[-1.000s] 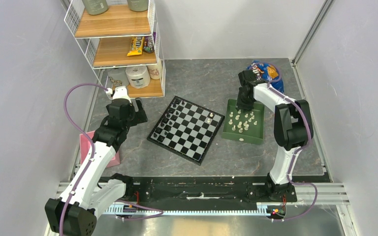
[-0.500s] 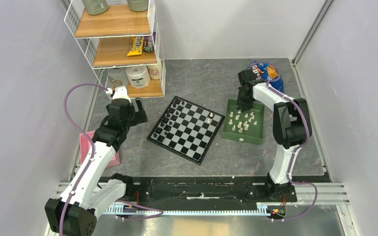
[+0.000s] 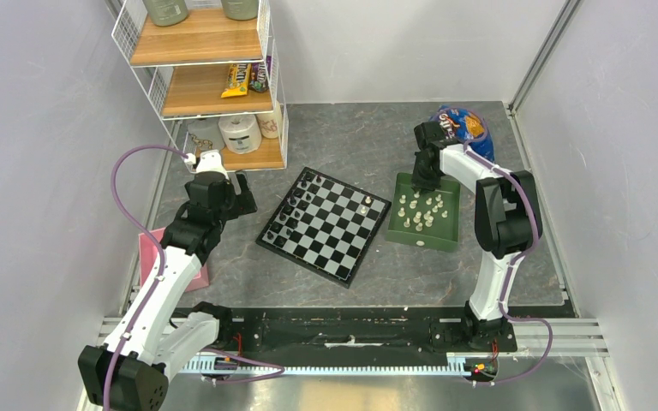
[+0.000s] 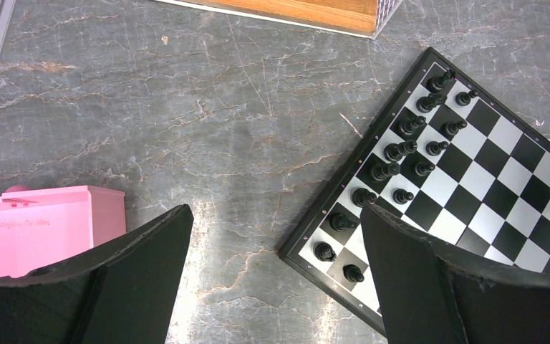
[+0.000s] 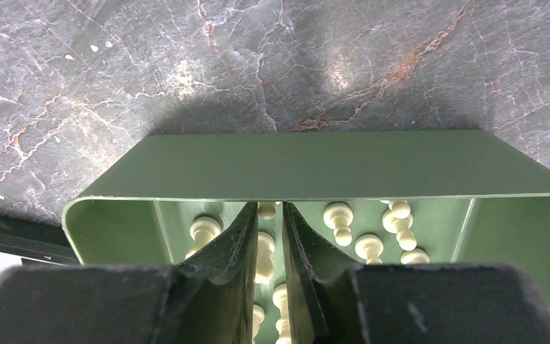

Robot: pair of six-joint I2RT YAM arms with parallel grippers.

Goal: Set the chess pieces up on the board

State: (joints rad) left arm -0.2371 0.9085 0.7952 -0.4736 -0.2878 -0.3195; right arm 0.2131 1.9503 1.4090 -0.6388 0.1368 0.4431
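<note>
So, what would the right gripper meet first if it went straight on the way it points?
Probably the cream chess piece seen in the narrow gap of the right gripper, standing in the green tray; then the tray floor. Depth is unclear, so they may already touch.

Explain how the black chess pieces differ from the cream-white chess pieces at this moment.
Colour: the small black chess pieces are dark, the small cream-white chess pieces pale. Place: the black ones stand on the chequered chessboard; most cream ones sit in the green rectangular tray, only two on the board. Order: the black ones form two neat rows along one edge; the cream ones in the tray are scattered. Both are small figures.
</note>
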